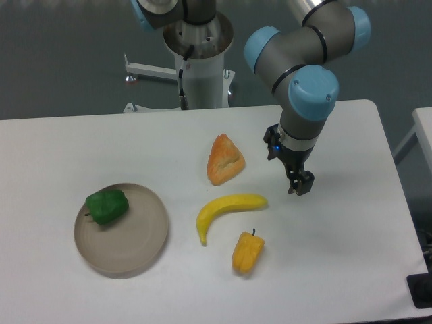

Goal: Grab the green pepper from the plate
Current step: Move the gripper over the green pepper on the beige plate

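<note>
The desk [337,270] carried the plate [138,243] at eight o'clock, the green pepper [106,206] on its upper-left rim. The gripper [300,183], empty, seemingly together, hung at three o'clock; crossing risked clipping the banana [226,209], and the glossy pepper might slip

Pepper [106,206] on plate [128,246], at its back left edge, far left on counter [337,256]. Right of plate: banana [228,209], wedge [225,160] behind, second pepper [248,252] in front. Gripper [300,183] farther right.
</note>
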You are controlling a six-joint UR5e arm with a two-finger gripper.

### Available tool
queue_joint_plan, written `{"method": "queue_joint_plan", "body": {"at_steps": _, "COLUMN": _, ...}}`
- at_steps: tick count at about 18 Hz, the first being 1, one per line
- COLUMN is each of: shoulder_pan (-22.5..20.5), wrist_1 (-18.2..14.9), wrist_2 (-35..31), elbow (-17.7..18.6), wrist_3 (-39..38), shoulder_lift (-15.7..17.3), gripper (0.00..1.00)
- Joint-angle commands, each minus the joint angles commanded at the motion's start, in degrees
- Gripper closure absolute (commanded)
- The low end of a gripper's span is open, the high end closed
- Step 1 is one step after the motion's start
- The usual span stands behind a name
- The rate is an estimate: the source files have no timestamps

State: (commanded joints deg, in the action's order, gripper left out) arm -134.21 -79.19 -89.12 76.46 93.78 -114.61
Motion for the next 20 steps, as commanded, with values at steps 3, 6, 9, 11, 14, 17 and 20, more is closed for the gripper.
{"method": "queue_joint_plan", "body": {"at_steps": 3, "shoulder_pan": 0.17, "wrist_1": 0.18, "wrist_2": -0.09, "elbow": 0.17, "wrist_3": -0.09, "shoulder_lift": -0.17, "gripper": 0.0}}
{"method": "queue_joint_plan", "body": {"at_steps": 6, "shoulder_pan": 0.96, "wrist_1": 0.17, "wrist_2": 0.53, "elbow": 0.26, "wrist_3": -0.96, "shoulder_lift": -1.14, "gripper": 0.0}}
{"method": "queue_joint_plan", "body": {"at_steps": 9, "shoulder_pan": 3.59, "wrist_1": 0.09, "wrist_2": 1.4, "elbow": 0.35, "wrist_3": -1.66, "shoulder_lift": -2.63, "gripper": 0.0}}
{"method": "queue_joint_plan", "body": {"at_steps": 11, "shoulder_pan": 4.83, "wrist_1": 0.0, "wrist_2": 3.77, "elbow": 0.35, "wrist_3": -3.59, "shoulder_lift": -2.2, "gripper": 0.0}}
{"method": "queue_joint_plan", "body": {"at_steps": 14, "shoulder_pan": 9.12, "wrist_1": 0.0, "wrist_2": 4.66, "elbow": 0.44, "wrist_3": -9.56, "shoulder_lift": -1.67, "gripper": 0.0}}
{"method": "queue_joint_plan", "body": {"at_steps": 17, "shoulder_pan": 14.66, "wrist_1": 1.66, "wrist_2": 4.66, "elbow": 0.79, "wrist_3": -14.31, "shoulder_lift": -1.76, "gripper": 0.0}}
{"method": "queue_joint_plan", "body": {"at_steps": 20, "shoulder_pan": 18.71, "wrist_1": 2.2, "wrist_2": 4.57, "elbow": 0.88, "wrist_3": -18.88, "shoulder_lift": -1.76, "gripper": 0.0}}
